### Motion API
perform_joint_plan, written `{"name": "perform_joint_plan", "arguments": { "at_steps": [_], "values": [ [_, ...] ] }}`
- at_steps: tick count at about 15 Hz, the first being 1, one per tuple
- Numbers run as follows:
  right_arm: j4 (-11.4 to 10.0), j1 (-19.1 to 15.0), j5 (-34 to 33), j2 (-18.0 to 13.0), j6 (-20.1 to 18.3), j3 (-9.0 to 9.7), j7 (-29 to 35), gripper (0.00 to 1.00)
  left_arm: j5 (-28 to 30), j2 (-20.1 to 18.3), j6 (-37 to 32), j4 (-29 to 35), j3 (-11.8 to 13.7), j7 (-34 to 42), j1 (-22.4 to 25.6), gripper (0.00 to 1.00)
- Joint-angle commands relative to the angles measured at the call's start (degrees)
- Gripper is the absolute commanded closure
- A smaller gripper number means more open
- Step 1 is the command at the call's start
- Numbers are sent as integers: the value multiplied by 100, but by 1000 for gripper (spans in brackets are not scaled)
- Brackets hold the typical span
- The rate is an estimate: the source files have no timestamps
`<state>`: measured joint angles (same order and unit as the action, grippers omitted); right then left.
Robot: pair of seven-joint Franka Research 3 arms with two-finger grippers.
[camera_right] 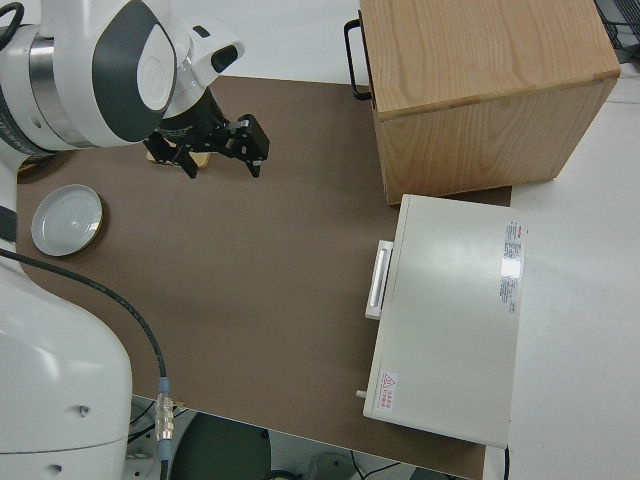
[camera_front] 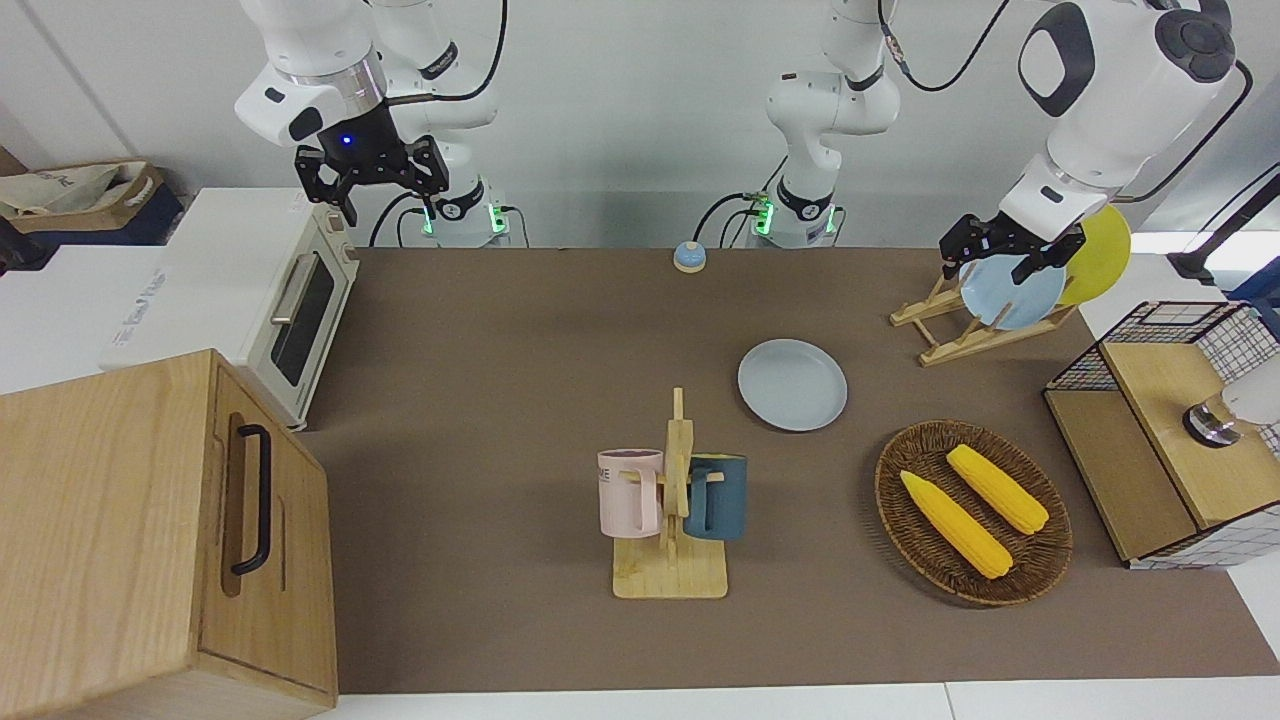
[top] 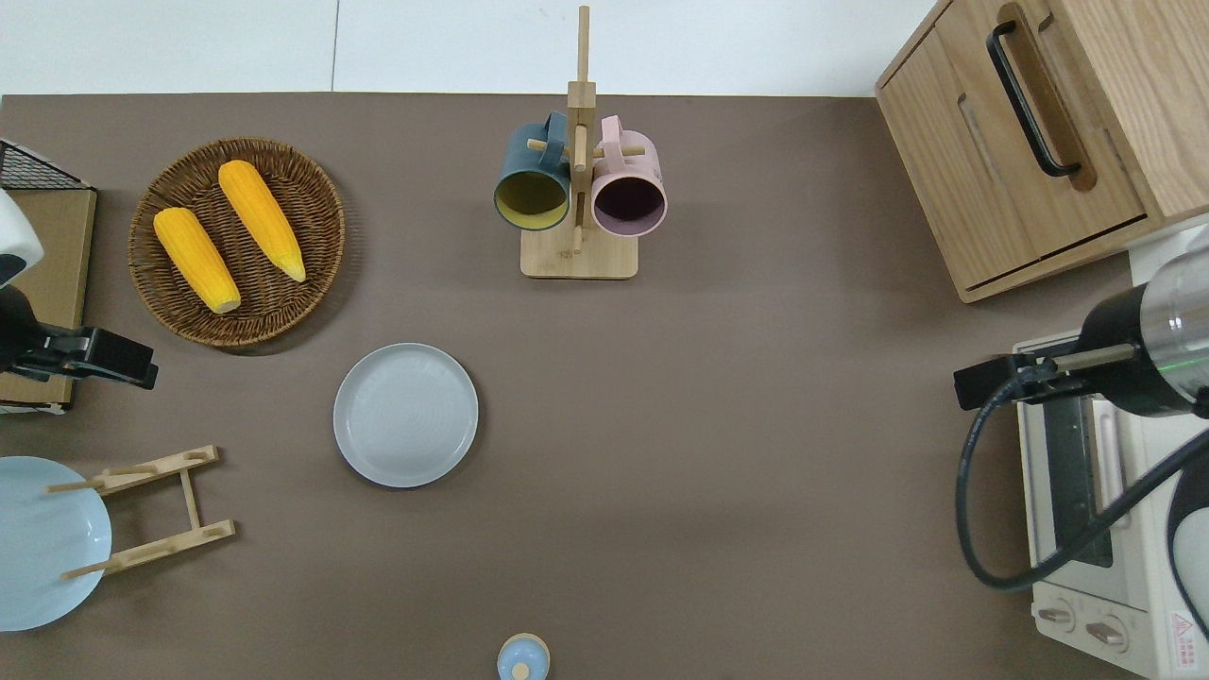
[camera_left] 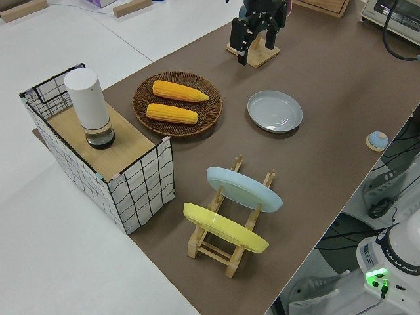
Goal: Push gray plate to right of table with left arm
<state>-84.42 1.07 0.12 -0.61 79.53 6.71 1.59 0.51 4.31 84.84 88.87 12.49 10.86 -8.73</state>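
Observation:
The gray plate [camera_front: 792, 385] [top: 405, 415] [camera_left: 274, 110] lies flat on the brown table [camera_front: 500, 350], between the wicker basket and the wooden plate rack and a little toward the table's middle. My left gripper [camera_front: 1008, 262] [top: 94, 357] [camera_left: 257, 44] hangs open and empty in the air. It is high over the table at the left arm's end, near the plate. The right arm is parked with its gripper [camera_front: 372, 185] [camera_right: 222, 158] open.
A wicker basket [top: 312, 179] holds two corn cobs. A wooden rack [top: 161, 515] carries a sky-blue plate [camera_front: 1010, 292] and a yellow plate [camera_front: 1100, 255]. A mug stand [top: 578, 255], wire crate [camera_front: 1160, 340], toaster oven [camera_front: 290, 310], wooden cabinet [camera_front: 150, 530] and small blue bell [camera_front: 689, 257] also stand here.

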Motion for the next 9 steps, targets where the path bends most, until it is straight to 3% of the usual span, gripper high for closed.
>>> {"name": "perform_joint_plan", "arguments": {
  "at_steps": [1,3,7,9],
  "values": [
    [22,-116,59,-36,-69,85,8,17,89,-553,190,849,17,-93,-50,0],
    [22,-116,59,-36,-78,76,8,17,142,-808,330,1323,8,-154,-50,0],
    [22,-116,59,-36,-69,85,8,17,335,-836,839,1852,-36,-743,-67,0],
    [22,-116,59,-36,-69,85,-1,17,397,-1054,1295,2334,-36,-831,-67,0]
  ]
}}
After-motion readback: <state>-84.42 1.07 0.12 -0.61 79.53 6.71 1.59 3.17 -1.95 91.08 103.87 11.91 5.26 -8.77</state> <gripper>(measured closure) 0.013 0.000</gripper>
